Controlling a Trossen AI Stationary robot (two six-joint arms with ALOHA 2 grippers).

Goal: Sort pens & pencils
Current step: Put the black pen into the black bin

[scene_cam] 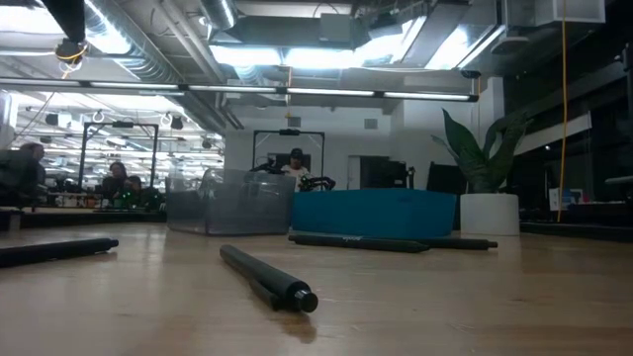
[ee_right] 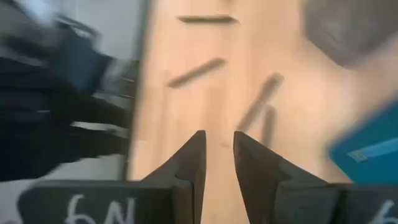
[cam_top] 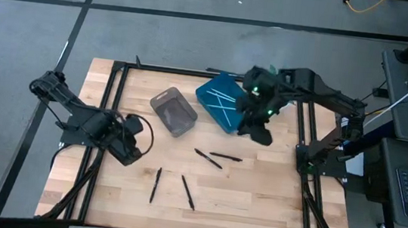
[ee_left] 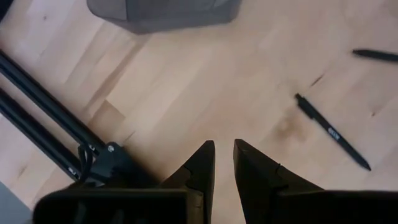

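Four black sticks (cam_top: 208, 158) lie on the wood near the blue tray (cam_top: 220, 100), which holds light ones; right gripper (cam_top: 260, 131), narrowly parted and empty beside the tray, must next descend onto one; left gripper (cam_top: 130, 150) is also narrowly parted and empty

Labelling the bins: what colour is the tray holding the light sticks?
Teal blue tray, clearest in the high view.

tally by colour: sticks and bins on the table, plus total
Black sticks, loose on the wood: 4
Light blue sticks, in the blue bin: 4, as far as the high view shows
Blue bin: 1
Grey bin: 1
Total: 10
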